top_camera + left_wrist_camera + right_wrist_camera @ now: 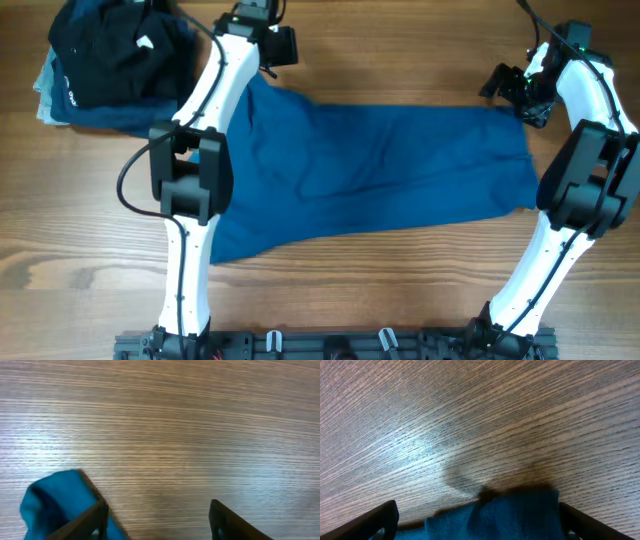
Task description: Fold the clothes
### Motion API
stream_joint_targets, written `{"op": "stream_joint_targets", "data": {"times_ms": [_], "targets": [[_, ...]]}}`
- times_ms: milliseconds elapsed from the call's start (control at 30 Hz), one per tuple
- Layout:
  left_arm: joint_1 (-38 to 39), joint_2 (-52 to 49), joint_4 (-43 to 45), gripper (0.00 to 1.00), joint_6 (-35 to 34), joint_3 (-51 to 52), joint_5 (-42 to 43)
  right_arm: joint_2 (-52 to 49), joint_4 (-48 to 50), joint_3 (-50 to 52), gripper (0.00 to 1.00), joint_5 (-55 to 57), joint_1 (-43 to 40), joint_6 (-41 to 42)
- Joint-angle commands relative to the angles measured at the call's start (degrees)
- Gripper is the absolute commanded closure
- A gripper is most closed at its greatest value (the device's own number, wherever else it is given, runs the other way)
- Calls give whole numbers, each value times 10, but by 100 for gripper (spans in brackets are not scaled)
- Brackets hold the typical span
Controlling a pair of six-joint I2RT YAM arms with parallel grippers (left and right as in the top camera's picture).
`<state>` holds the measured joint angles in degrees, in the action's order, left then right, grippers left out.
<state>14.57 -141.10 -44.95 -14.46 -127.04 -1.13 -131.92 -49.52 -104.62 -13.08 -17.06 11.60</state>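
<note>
The mid-blue garment (370,170) lies spread flat across the middle of the table. My left gripper (274,48) is at its far left corner. In the left wrist view the jaws (157,510) are open and empty, with a blue cloth corner (52,505) beside the left finger. My right gripper (506,86) is at the garment's far right corner. In the right wrist view its jaws (479,510) are wide open, with the blue cloth edge (515,515) lying between the fingers, not pinched.
A pile of folded black and navy garments (110,55) sits at the far left corner of the wooden table (400,50). Both arm bases stand at the front edge.
</note>
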Motion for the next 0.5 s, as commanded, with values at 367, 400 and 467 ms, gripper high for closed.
{"op": "stream_joint_targets", "data": {"times_ms": [367, 400, 467], "targets": [[-43, -23, -20, 37, -55, -12, -24, -9, -3, -7, 2, -12, 4, -11], [-43, -23, -21, 37, -54, -12, -24, -9, -3, -7, 2, -12, 4, -10], [-43, -26, -22, 37, -54, -12, -24, -9, -3, -7, 2, -12, 4, -10]]}}
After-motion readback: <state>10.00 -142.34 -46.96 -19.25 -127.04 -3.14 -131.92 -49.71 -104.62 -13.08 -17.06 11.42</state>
